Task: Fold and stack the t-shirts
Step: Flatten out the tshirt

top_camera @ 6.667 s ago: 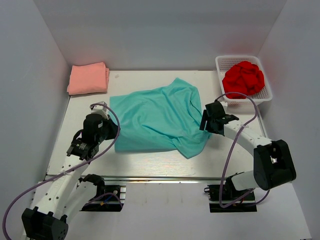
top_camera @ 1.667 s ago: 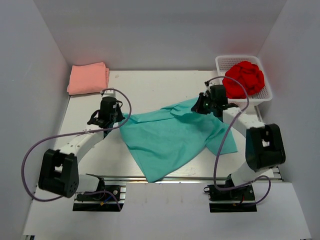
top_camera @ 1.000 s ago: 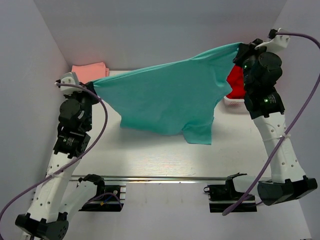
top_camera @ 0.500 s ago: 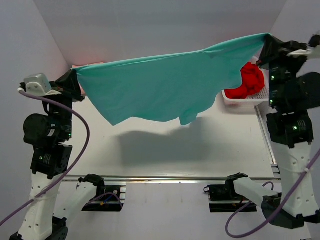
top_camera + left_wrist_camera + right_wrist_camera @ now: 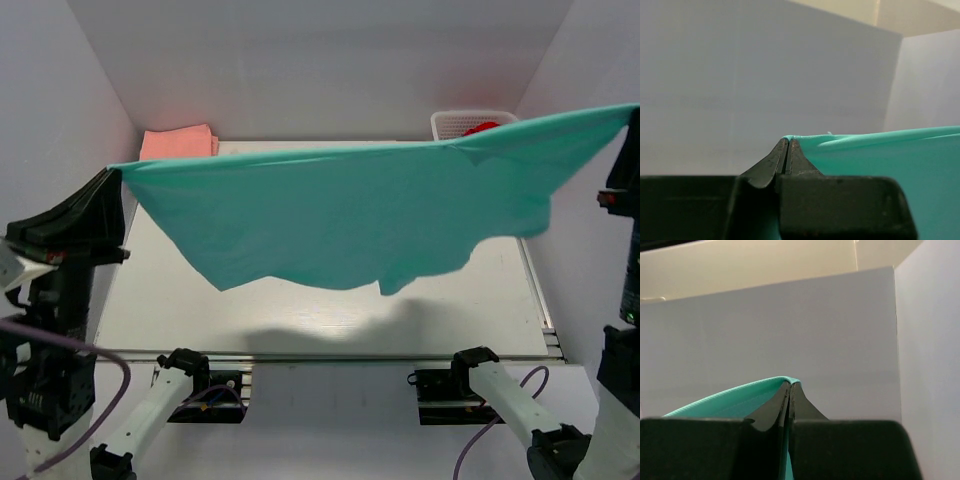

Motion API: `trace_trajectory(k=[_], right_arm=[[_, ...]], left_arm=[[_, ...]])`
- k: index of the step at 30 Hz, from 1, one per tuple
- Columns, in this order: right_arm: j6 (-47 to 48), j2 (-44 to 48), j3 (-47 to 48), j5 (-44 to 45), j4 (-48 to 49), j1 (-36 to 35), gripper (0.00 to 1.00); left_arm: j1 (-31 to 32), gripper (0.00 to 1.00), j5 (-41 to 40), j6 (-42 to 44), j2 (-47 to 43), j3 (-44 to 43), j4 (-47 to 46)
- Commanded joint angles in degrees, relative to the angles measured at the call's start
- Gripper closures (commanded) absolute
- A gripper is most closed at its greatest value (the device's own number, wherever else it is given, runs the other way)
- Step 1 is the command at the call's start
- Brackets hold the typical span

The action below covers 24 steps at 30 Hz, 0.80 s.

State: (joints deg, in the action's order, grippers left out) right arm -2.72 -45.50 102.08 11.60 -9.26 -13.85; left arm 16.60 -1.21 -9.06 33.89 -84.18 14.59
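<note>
**Teal t-shirt (image 5: 350, 215) hoisted clear of the bench (image 5: 300, 325)**

In the far left corner the pink t-shirt (image 5: 178, 143) lies folded on the bench, where it has been throughout. The left hand (image 5: 110, 174) has risen high at the left side. Its wrist view shows the fingers (image 5: 779, 161) pressed together with a teal hem pinched between them.

A few seconds ago the teal t-shirt lay spread on the bench, and both arms then gathered it. Now it hangs in the air as a wide sheet. Its top edge is pulled nearly straight across the scene, and its lower edge dangles above the bench without touching it.

Behind its right part, the white basket (image 5: 455, 118) shows at the far right with a sliver of the red t-shirt (image 5: 483, 127) inside. The right hand (image 5: 790, 386), up at the right edge, is likewise closed tight on the opposite corner.

The garment looks to be getting shaken out flat. Laying it down smooth, folding it and stacking it on the pink one remain to be done, and the red one is untouched.
</note>
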Motion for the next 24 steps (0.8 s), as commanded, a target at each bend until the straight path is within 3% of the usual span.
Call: trace_trajectory(k=[1, 8, 12, 19, 24], right_arm=[[4.2, 2.95, 1.54, -1.21, 0.82, 0.4, 1.0], [3.95, 5.51, -4.59, 0.44, 2.83, 0.66, 1.0], [3.6, 4.45, -12.49, 0.36, 6.44, 0.4, 1.0], [-0.17, -1.69, -30.86, -0.77, 18.27, 0.4, 1.0], [-7.28, -11.36, -42.48, -1.13, 25.95, 0.49, 1.0]], left_arm=[[-0.52, 1.0, 2.71, -0.43, -1.19, -1.77, 1.58], [-0.52, 1.0, 6.22, -2.1, -1.11, -2.3, 3.25], [-0.52, 1.0, 4.73, -3.24, 0.12, 4.19, -0.16], [-0.52, 1.0, -7.28, -3.77, 7.05, 18.41, -5.7], [-0.52, 1.0, -14.86, -5.79, 20.38, 24.76, -8.08]])
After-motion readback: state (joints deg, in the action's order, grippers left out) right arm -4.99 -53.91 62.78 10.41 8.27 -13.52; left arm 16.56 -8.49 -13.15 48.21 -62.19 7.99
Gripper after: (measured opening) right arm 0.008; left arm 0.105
